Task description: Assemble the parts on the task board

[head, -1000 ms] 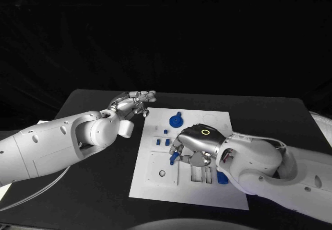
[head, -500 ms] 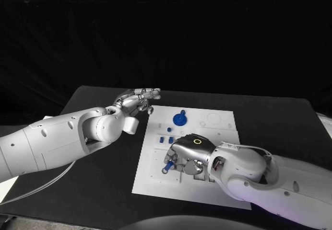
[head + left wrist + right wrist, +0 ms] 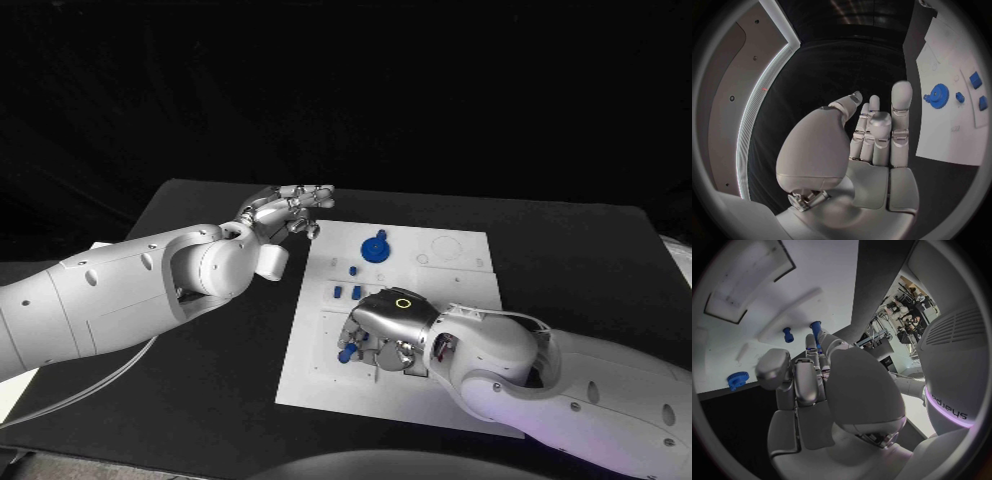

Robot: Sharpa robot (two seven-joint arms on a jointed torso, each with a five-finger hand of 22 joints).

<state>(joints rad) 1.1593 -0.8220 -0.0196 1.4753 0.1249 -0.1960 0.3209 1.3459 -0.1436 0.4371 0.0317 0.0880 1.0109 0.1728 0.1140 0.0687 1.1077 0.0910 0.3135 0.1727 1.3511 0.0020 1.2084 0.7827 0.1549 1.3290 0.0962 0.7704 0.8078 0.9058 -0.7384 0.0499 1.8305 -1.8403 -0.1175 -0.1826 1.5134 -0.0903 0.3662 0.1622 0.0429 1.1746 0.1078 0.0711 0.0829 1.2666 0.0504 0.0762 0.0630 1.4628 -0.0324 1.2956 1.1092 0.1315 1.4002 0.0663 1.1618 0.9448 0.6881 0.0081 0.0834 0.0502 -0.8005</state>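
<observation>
Hovering low over the task board, right hand — pinching a blue part; left hand off its far-left corner, fingers together — empty.

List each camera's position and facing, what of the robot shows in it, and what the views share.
Head view: from the robot's head, down at the black table and white task board; both white arms show.
Left wrist view: behind the left hand, facing past the board's edge.
Right wrist view: behind the right hand, facing the board, which it hangs close above.
Shared: the blue toothed gear.
</observation>
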